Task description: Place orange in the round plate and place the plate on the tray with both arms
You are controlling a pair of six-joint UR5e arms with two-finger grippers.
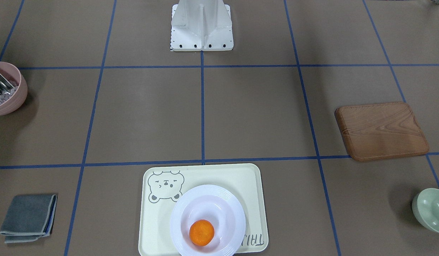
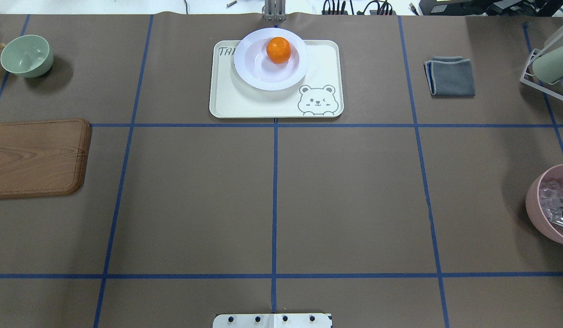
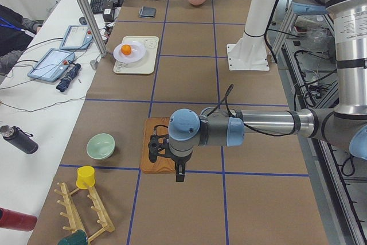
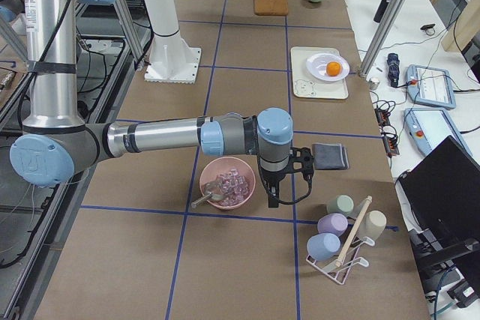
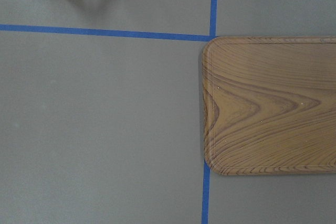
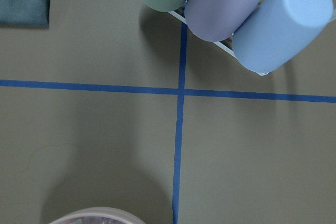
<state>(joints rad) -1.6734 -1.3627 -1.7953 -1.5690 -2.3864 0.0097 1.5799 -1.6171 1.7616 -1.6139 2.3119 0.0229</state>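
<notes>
The orange (image 1: 201, 232) (image 2: 278, 49) lies in the sunken centre of the white round plate (image 1: 212, 202) (image 2: 263, 73). The plate rests on the cream tray (image 1: 240, 181) (image 2: 245, 102) and overhangs the tray edge farthest from the robot. Neither arm is near the tray. My left gripper (image 3: 167, 159) hangs over the wooden board (image 3: 157, 153), seen only from the side, so I cannot tell if it is open. My right gripper (image 4: 289, 181) hovers between the pink bowl (image 4: 226, 182) and the grey cloth (image 4: 330, 156); its state cannot be told either.
The wooden board (image 2: 35, 157) and a green bowl (image 2: 26, 55) sit on the robot's left. A grey cloth (image 2: 451, 76), a pink bowl (image 2: 552, 205) and a rack of cups (image 4: 341, 237) are on its right. A person's sleeve (image 3: 11, 27) is at the side bench.
</notes>
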